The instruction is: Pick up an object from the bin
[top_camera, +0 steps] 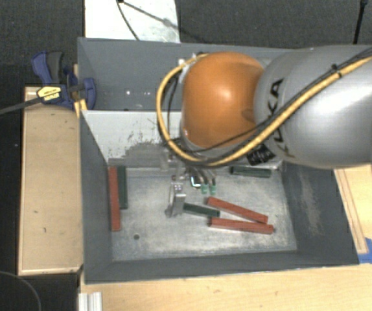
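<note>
the gripper [189,202] hangs low near the middle of the bin [205,264], its fingers [174,201] parted a moderate way with nothing between them. nearest is a short dark green stick [201,208], lying flat just at the gripper's 4 o'clock, its near end beside the fingertips but not between them. crowding that stick from 3 to 4 o'clock are two red sticks: the upper red stick [236,210] and the lower red stick [241,225], close together, both slanting. a dark bar [251,171] lies at 2 o'clock, partly under the arm. well apart at 9 o'clock, a long red stick [114,203] and a dark strip [122,186] lie along the wall. the orange cover [218,99] hides the floor at 12 o'clock.
</note>
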{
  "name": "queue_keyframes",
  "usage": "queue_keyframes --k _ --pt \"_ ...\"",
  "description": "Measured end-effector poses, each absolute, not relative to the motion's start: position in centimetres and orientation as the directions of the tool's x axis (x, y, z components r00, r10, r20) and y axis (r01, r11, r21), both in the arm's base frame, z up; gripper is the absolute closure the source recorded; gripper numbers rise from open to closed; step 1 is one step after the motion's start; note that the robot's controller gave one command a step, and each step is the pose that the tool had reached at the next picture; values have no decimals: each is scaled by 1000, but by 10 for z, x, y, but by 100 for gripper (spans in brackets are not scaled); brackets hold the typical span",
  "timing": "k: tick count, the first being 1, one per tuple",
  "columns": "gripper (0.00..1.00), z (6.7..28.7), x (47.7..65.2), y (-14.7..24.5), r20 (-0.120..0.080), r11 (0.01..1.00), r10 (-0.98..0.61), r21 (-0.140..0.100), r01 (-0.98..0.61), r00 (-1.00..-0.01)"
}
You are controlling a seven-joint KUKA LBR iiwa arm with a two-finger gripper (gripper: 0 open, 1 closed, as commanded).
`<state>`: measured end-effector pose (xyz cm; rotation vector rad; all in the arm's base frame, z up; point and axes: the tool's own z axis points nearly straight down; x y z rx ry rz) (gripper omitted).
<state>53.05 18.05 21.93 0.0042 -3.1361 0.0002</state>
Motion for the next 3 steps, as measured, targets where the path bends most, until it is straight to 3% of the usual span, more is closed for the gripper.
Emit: queue_keyframes --k 1,2,3 --pt "0 153 547 86 3 1000 20 -4 20 -1000" --pt "0 66 551 86 5 1000 3 0 3 -1000" --pt "100 71 553 87 -2 1000 11 2 11 -1000"
